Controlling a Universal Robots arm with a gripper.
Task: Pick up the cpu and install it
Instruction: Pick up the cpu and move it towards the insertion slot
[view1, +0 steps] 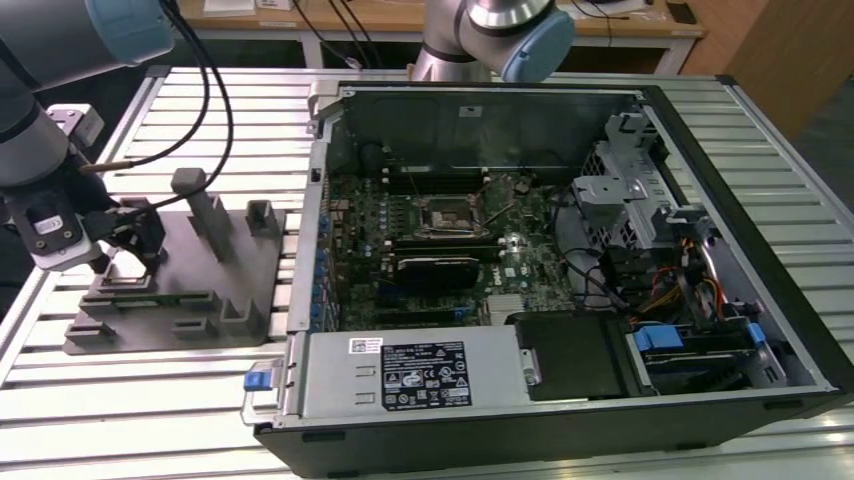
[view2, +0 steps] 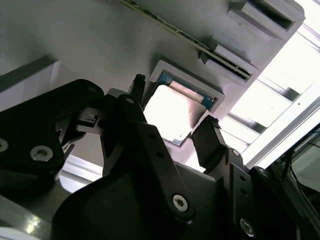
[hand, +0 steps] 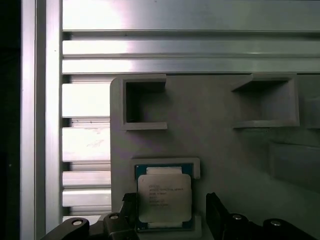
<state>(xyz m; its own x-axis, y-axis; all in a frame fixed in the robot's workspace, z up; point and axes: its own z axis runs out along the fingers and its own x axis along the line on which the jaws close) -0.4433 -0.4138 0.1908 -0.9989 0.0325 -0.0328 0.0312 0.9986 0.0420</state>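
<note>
1. The gripper hangs low over the grey fixture, at about nine o'clock on the exterior view taken as a clock face. Its jaws are spread and hold nothing. In both wrist views the black fingers stand one on each side of the cpu, with a gap visible between the chip and at least one finger.
2. The cpu lies flat in a shallow square recess of the fixture, its pale metal top facing up and a blue-green border showing around it. It has not been lifted.
3. In the first wrist view, two square pockets are cut into the same fixture, just beyond the chip's recess.
4. In the second wrist view, a thin green-edged strip sits in a slot of the fixture, near the cpu but apart from it.
5. In the exterior view, upright blocks rise from the fixture at about three o'clock from the gripper.
6. The fixture rests on a slatted aluminium table, at nine o'clock from the open computer case and just beside it.
7. Inside the case lies the green motherboard, with its cpu socket near the middle, well apart from the gripper.
8. A black rectangular module lies at six o'clock from the socket.
9. A grey power supply sits at six o'clock from the motherboard, and coloured cables lie at three o'clock.
</note>
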